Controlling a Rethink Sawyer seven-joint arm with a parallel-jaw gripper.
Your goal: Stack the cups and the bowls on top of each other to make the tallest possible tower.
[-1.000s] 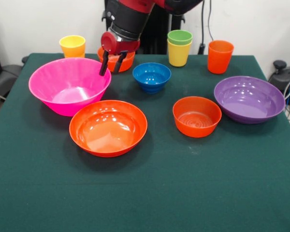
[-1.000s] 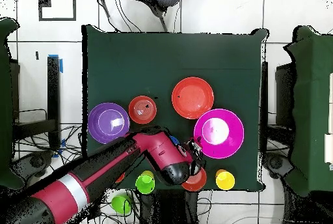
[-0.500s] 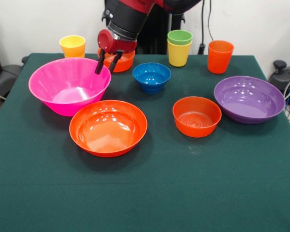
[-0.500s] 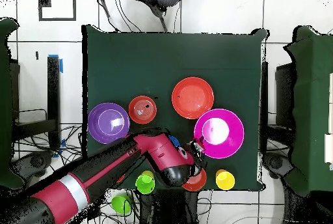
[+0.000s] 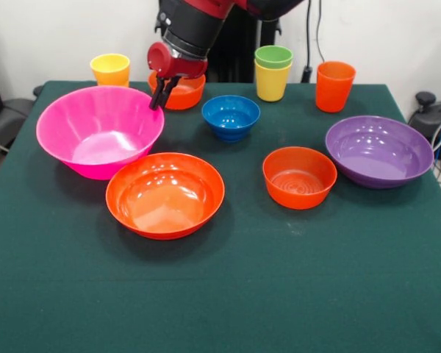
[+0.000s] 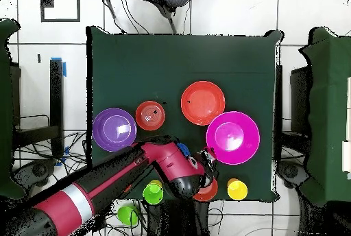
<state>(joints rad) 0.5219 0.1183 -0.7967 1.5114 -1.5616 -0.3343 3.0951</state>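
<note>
Currently, your gripper [image 5: 160, 94] is pinched on the pink bowl [image 5: 95, 132].
Its fingers are closed together over the bowl's far rim, nearest the small orange bowl [image 5: 182, 92]. You can see the pink bowl tilted, beside the wide orange bowl [image 5: 165, 193] on the table [image 5: 294, 294]. The green cup [image 5: 273, 56] sits nested in a yellow cup [image 5: 271, 82] well apart.

Probably lab: cables [image 6: 38, 152], tiled floor [image 6: 226, 14].
</note>
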